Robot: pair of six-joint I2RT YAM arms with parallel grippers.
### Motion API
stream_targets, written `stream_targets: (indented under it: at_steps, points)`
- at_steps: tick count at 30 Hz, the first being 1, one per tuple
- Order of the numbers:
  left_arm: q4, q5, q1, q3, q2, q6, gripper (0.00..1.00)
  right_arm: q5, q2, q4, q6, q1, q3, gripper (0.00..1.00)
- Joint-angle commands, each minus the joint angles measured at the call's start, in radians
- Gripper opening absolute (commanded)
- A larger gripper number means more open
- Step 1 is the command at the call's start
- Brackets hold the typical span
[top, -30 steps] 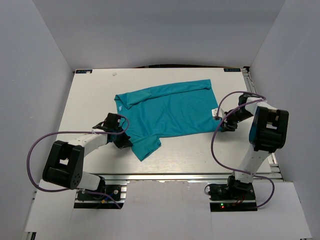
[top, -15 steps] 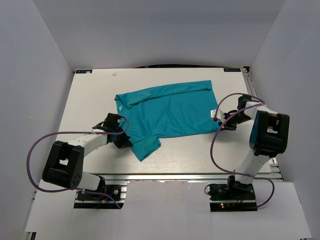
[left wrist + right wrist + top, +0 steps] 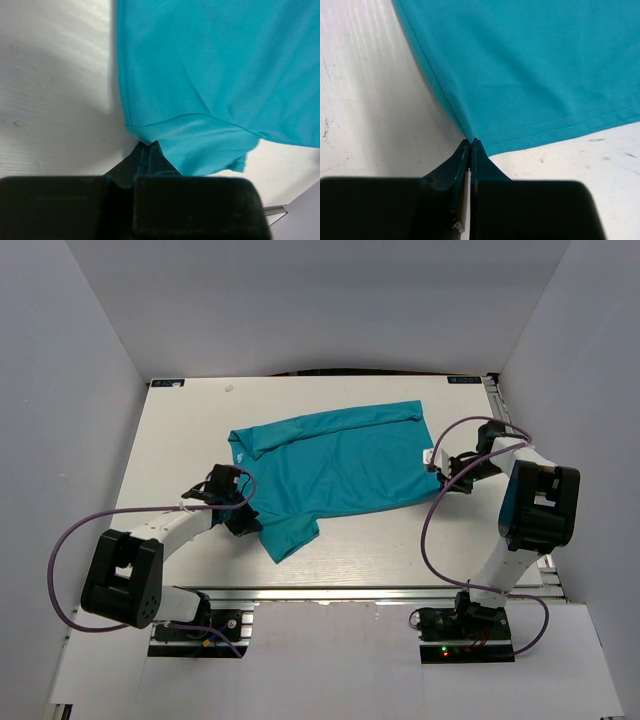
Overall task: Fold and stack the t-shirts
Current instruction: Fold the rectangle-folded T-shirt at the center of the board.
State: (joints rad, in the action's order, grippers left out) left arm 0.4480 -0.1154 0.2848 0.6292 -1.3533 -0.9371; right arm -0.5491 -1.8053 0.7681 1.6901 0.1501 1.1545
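Note:
The teal t-shirt (image 3: 335,465) lies spread across the middle of the white table, its far edge folded over and a sleeve hanging toward the near left. My left gripper (image 3: 247,518) is shut on the t-shirt's near-left edge by the sleeve; the left wrist view shows the fabric (image 3: 210,75) pinched at my closed fingertips (image 3: 148,145). My right gripper (image 3: 437,474) is shut on the t-shirt's right hem corner; the right wrist view shows the hem (image 3: 530,75) lifted a little off the table at my closed fingertips (image 3: 471,141).
The white table (image 3: 180,440) is walled by grey panels on the left, back and right. A metal rail (image 3: 330,590) runs along the near edge. Purple cables (image 3: 65,540) loop beside both arms.
The right gripper has shifted slightly and closed, both now holding the shirt. The near-left sleeve has shifted a little left and the right corner has moved slightly.

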Motion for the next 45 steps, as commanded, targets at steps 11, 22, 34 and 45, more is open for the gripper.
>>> stream_targets:
  at_steps: [11,22,34,45]
  points:
    - [0.023,0.005,0.002,0.155,0.112,0.020,0.00,-0.187,0.064,0.102,-0.116,0.022,0.149,0.00]
    - [0.049,0.028,-0.015,0.267,0.132,0.038,0.00,-0.261,0.032,0.082,-0.239,0.051,0.304,0.00]
    - [0.005,-0.018,-0.140,0.369,0.050,0.069,0.00,-0.236,-0.023,-0.078,-0.429,0.057,0.343,0.00]
    - [-0.014,-0.050,-0.177,0.495,-0.093,0.138,0.00,-0.232,-0.094,-0.217,-0.605,0.055,0.439,0.00]
